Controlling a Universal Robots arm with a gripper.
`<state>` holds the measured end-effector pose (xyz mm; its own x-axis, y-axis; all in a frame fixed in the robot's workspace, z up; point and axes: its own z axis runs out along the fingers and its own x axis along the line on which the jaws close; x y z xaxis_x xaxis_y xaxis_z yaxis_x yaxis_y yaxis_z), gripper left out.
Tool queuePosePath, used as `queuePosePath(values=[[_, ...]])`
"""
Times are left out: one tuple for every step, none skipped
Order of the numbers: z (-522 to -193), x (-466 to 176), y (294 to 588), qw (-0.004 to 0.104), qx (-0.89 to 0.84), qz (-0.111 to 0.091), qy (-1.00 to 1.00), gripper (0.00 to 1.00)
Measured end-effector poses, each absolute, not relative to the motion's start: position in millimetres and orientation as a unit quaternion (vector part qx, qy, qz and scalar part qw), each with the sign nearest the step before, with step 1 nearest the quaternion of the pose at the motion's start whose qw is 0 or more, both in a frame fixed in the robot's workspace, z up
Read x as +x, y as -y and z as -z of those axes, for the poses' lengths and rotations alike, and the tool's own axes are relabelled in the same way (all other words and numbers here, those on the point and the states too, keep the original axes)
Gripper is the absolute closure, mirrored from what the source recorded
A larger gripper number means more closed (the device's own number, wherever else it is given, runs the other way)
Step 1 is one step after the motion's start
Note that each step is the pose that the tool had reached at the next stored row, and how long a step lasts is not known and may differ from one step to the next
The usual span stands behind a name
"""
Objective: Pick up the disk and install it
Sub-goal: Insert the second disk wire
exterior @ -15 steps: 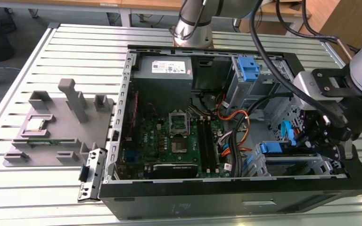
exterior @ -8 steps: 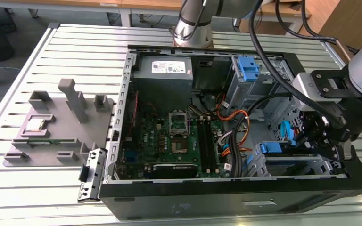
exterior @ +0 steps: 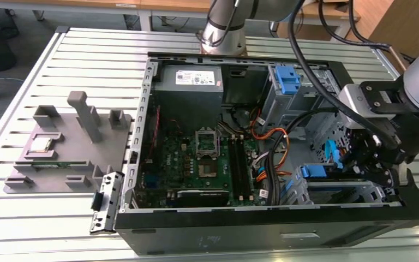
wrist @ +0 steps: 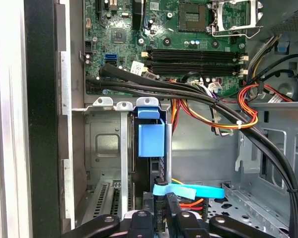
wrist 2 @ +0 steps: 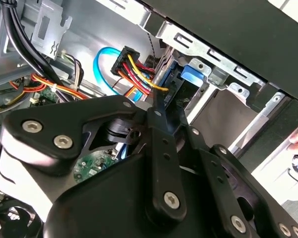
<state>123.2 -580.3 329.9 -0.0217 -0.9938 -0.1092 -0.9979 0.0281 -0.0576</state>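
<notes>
The disk (wrist: 156, 173) stands on edge in the drive cage (wrist: 107, 144) at the front corner of the open computer case (exterior: 268, 229). Its blue plastic carrier (wrist: 151, 134) faces the motherboard. In the first wrist view my gripper (wrist: 160, 214) sits at the disk's rear end, with black fingers (wrist: 176, 218) nearly shut together. The second wrist view has the gripper (wrist 2: 159, 113) pointing at the disk (wrist 2: 170, 82) and its blue carrier tab (wrist 2: 193, 74). In the exterior view the gripper (exterior: 373, 164) hangs over the cage on the exterior view's right, beside the blue carrier (exterior: 316, 171).
A bundle of black cables (wrist: 198, 96) and orange-red-yellow power wires (wrist: 238, 116) crosses just beyond the cage. A blue flat cable (wrist: 188, 191) lies near the fingers. The motherboard (exterior: 195, 158) and grey power supply (exterior: 191, 79) fill the case. A grey fixture (exterior: 64, 147) sits on the slatted table.
</notes>
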Motion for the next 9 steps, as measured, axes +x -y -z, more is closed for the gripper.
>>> queuePosePath(values=[[-331.9, 123.2, 580.3, 0.059, -0.697, -0.018, -0.715, 0.75], [-334.2, 123.2, 580.3, 0.059, -0.697, -0.018, -0.715, 0.75], [-336.3, 123.2, 580.3, 0.059, -0.697, -0.018, -0.715, 0.75], [-338.0, 123.3, 580.2, 0.059, -0.697, -0.017, -0.715, 0.75], [-338.6, 123.2, 579.9, 0.059, -0.697, -0.018, -0.715, 0.75], [-338.6, 123.3, 579.5, 0.059, -0.697, -0.018, -0.715, 0.75], [-338.7, 123.3, 579.0, 0.059, -0.697, -0.018, -0.714, 0.75], [-338.7, 123.9, 578.1, 0.059, -0.697, -0.018, -0.714, 0.75], [-338.8, 124.7, 577.6, 0.059, -0.697, -0.018, -0.714, 0.75]])
